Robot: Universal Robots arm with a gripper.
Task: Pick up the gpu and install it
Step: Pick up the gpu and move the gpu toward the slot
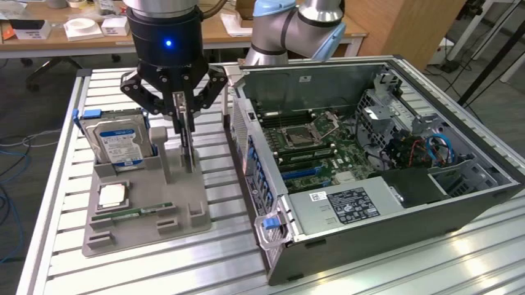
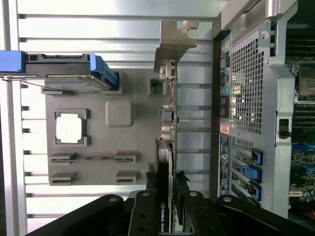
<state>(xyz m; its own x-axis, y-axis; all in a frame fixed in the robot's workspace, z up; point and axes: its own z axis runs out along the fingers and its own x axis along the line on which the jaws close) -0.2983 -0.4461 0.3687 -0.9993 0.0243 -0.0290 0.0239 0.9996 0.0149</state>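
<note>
The gpu (image 1: 188, 146) stands on edge over the right side of the grey holder tray (image 1: 144, 230), a thin card seen edge-on. In the wrist view the gpu (image 2: 170, 123) runs away from the camera, ending in its silver bracket (image 2: 173, 42). My gripper (image 1: 184, 117) comes down from above and is shut on the card's top edge. In the wrist view my gripper (image 2: 167, 189) shows its black fingers (image 2: 147, 201) pressed against both faces of the card. I cannot tell whether the card's lower edge still sits in the tray's slot.
The tray also holds a blue-labelled hard drive (image 1: 119, 141), a CPU (image 1: 112, 195) and a slim RAM stick (image 1: 135, 213). The open computer case (image 1: 459, 203) lies close on the exterior view's right, motherboard (image 1: 316, 150) exposed. Its rear panel (image 2: 246, 98) is next to the tray.
</note>
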